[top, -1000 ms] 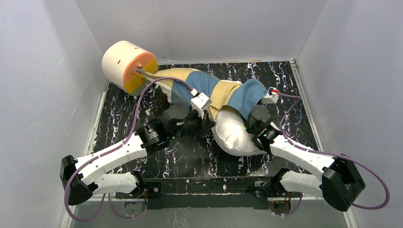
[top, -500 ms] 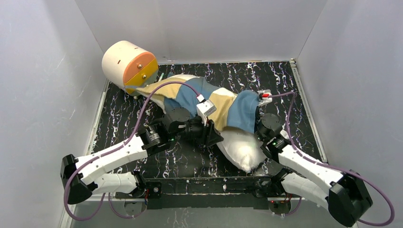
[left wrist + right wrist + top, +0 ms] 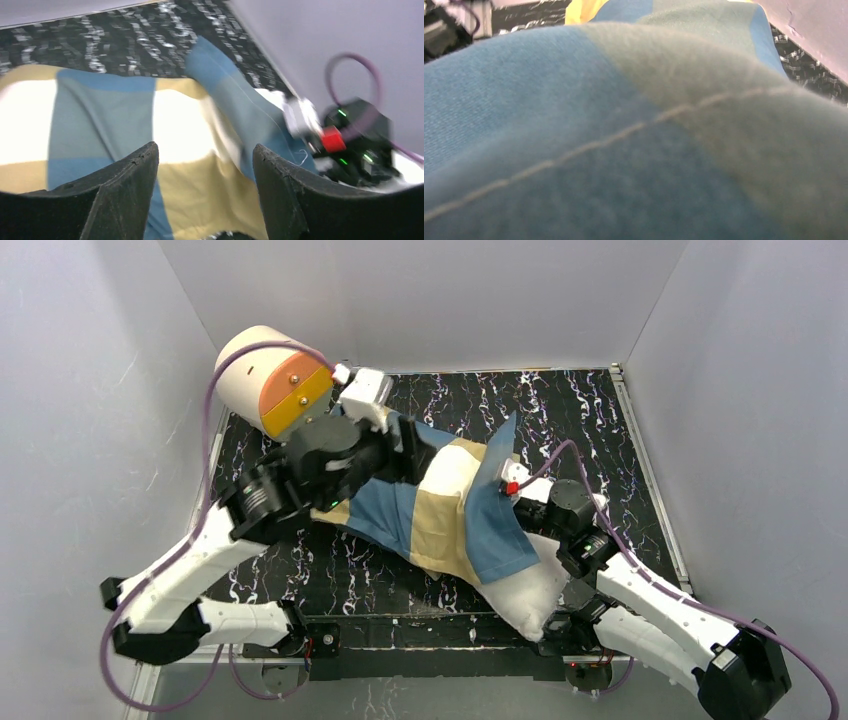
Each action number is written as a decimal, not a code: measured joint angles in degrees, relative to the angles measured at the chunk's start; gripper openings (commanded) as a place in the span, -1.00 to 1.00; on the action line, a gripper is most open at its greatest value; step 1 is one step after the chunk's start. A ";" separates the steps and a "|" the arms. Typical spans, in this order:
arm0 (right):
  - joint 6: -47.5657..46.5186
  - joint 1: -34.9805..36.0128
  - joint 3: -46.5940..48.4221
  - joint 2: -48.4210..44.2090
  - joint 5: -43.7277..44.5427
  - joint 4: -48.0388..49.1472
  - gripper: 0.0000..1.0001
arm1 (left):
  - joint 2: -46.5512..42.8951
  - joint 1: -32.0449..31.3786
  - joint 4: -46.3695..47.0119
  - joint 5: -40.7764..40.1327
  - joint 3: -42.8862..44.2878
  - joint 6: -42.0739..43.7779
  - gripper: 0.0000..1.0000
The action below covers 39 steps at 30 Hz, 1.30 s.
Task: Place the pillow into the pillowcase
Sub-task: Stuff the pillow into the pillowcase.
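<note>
1. Black marbled table [image 3: 600, 410] is sitting inside plain grey walls, seen from the top camera.
2. Cream-and-orange cylinder [image 3: 255, 375] is lying at the 10 o'clock corner, orange face pointing toward 4 o'clock.
3. The pillowcase [image 3: 440, 510] is lying across the table centre, running from 10 o'clock down to 5 o'clock, with blue, tan and cream blocks showing.
4. The pillow [image 3: 535, 590] is sticking out of the pillowcase's 5 o'clock end. Only that white end is showing, reaching the near table edge, and the rest is covered by fabric.
5. The left gripper [image 3: 205, 150] is hovering over the 10 o'clock part of the pillowcase with its fingers [image 3: 127, 175] spread apart, released and gripping nothing.
6. The right gripper [image 3: 508, 490] is sitting at 3 o'clock of the pillowcase, clenched on its blue edge. A flap of fabric is standing up just beyond it.
7. The right wrist view is filling with blurred blue fabric and a seam, so its fingers are hidden there.
</note>
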 measured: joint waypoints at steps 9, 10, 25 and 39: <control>-18.32 3.34 1.51 -0.50 -6.23 -7.21 -0.97 | 25.99 9.44 -11.45 -3.63 11.17 -1.49 0.34; -19.82 3.96 1.81 -0.50 -6.19 -7.91 -0.97 | 27.89 10.47 -11.74 -2.71 10.47 -1.64 0.33; -31.58 12.98 4.50 4.07 -2.54 -12.02 -0.97 | 37.57 12.46 -4.26 11.34 12.61 -4.02 -1.00; -34.27 13.75 5.05 5.90 -1.18 -11.61 -0.19 | 32.26 12.50 8.50 21.62 10.86 -11.80 -0.44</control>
